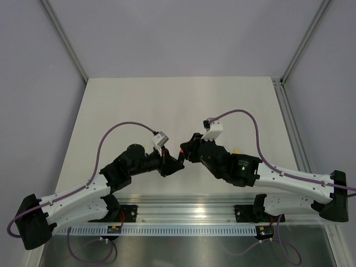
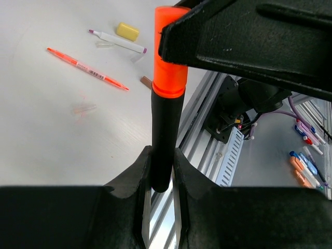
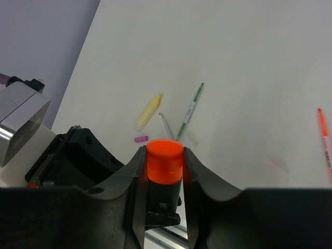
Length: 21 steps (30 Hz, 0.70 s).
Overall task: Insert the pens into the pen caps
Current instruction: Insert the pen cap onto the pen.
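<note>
Your left gripper (image 2: 162, 158) pinches the black highlighter (image 2: 167, 116) low (probably stiff, light), while your right gripper (image 3: 164, 151) clamps its likely slick orange cap (image 3: 164, 161) by the sides.

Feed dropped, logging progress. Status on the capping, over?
Left gripper shut on black highlighter. Right gripper shut on orange cap. Cap sits over highlighter's end. Nothing in the way.

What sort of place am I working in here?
Most likely a lab robot test cell: a white tabletop, plain grey wall panels held by silver aluminium frame posts, and a slotted aluminium mounting rail along the near edge.
</note>
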Available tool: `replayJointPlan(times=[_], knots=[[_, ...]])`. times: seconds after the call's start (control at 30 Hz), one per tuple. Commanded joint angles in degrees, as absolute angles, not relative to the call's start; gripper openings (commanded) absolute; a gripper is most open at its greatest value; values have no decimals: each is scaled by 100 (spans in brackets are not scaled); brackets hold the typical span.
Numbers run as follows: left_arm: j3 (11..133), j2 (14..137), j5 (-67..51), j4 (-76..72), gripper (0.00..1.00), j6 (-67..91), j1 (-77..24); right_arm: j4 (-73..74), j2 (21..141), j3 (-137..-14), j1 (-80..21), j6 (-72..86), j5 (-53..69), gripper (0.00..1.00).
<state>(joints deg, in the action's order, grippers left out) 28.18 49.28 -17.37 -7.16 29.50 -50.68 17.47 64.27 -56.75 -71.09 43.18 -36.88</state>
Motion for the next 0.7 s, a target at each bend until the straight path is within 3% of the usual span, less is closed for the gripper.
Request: replayJointPlan(times=[0.0,0.67], knots=[[3524,4913,-809,-1960,0,2883,-4931,2496,6425,-5379,-7427,4631,-2575,0],[4148,4983,-1256,-2285,0,3006,-4931,1591,6047,-4245,-7620,5194,-1723,0]])
